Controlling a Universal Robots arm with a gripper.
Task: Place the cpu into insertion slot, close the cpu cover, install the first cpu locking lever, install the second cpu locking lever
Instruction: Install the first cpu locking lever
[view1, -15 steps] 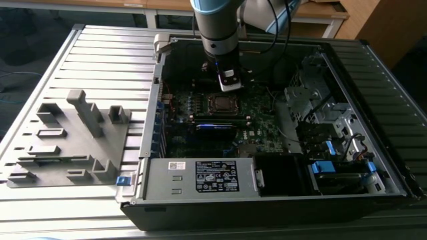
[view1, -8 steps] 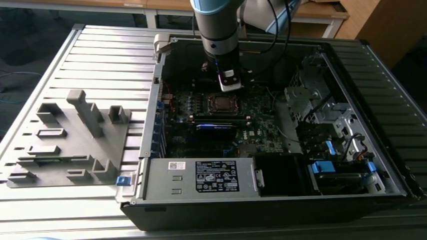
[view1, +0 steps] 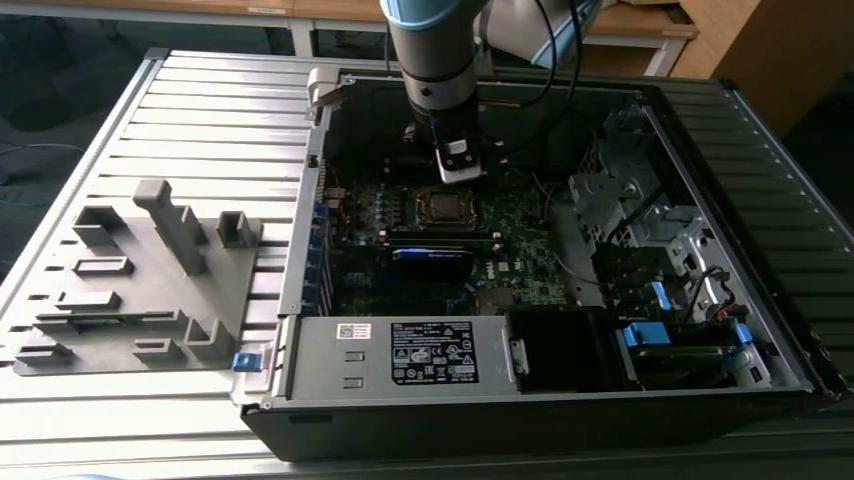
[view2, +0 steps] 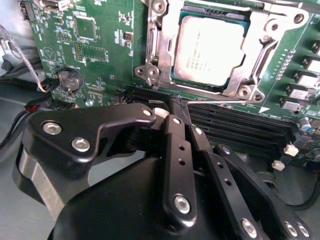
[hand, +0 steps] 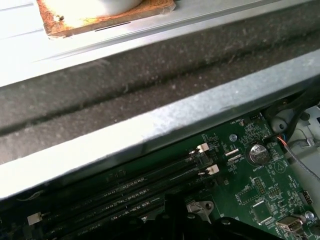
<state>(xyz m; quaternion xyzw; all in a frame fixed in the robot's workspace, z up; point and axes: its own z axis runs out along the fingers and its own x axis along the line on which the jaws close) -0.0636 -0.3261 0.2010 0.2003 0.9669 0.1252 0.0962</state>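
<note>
The cpu (view2: 209, 46), a flat square chip with a dull silver top, lies in its socket on the green motherboard (view2: 100, 55). The cpu cover (view2: 165, 52), a silvery metal frame, lies flat around it. A thin wire locking lever (view2: 220, 103) runs along the socket's edge closest to the gripper, and a second lever (view2: 261, 54) lies along another side. My gripper (view2: 179, 109) hovers just off that edge with its black fingers (view2: 175, 150) together and nothing between them. In the exterior view the gripper (view1: 458, 168) hangs above the socket (view1: 441, 206), inside the open computer case.
Black memory slots (view2: 235, 125) run next to the socket, under the fingertips. A coin battery (view2: 69, 80) and cables sit to one side. The case's metal rim (hand: 165, 125) passes close by. A grey fixture plate (view1: 134, 290) lies at the exterior view's left, drive cages (view1: 641, 220) at its right.
</note>
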